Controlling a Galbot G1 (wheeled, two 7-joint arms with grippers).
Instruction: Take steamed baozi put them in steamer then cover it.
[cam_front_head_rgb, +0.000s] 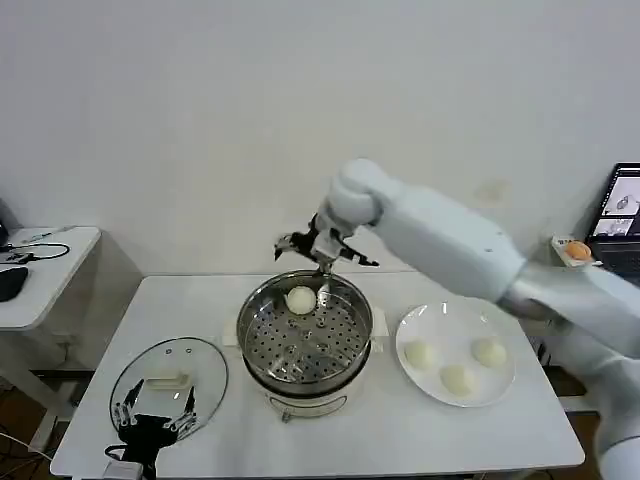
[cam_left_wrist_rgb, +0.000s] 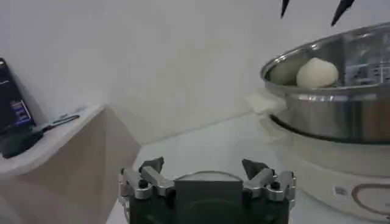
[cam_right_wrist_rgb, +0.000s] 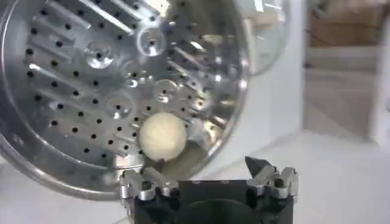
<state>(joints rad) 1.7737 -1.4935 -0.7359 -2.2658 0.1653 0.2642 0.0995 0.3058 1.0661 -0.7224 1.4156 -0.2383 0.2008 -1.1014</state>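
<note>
The steamer (cam_front_head_rgb: 352, 338) stands mid-table, a shiny steel pot on a white base. One cream-white baozi (cam_front_head_rgb: 301, 299) lies on its perforated tray at the back; it also shows in the wrist views (cam_left_wrist_rgb: 317, 73) (cam_right_wrist_rgb: 162, 136). My right gripper (cam_front_head_rgb: 325, 260) hangs open just above the steamer's back rim, over that bun and apart from it (cam_right_wrist_rgb: 204, 170). Three more baozi (cam_front_head_rgb: 455, 378) rest on a white plate (cam_front_head_rgb: 440, 322) to the right. The glass cover (cam_front_head_rgb: 195, 362) lies flat on the table at left. My left gripper (cam_front_head_rgb: 155, 412) waits open at the cover's near edge (cam_left_wrist_rgb: 202, 165).
A white side table (cam_front_head_rgb: 50, 262) with dark devices and a cable stands at far left. A laptop (cam_front_head_rgb: 624, 205) and a small orange object (cam_front_head_rgb: 577, 250) sit at far right. The wall is close behind the table.
</note>
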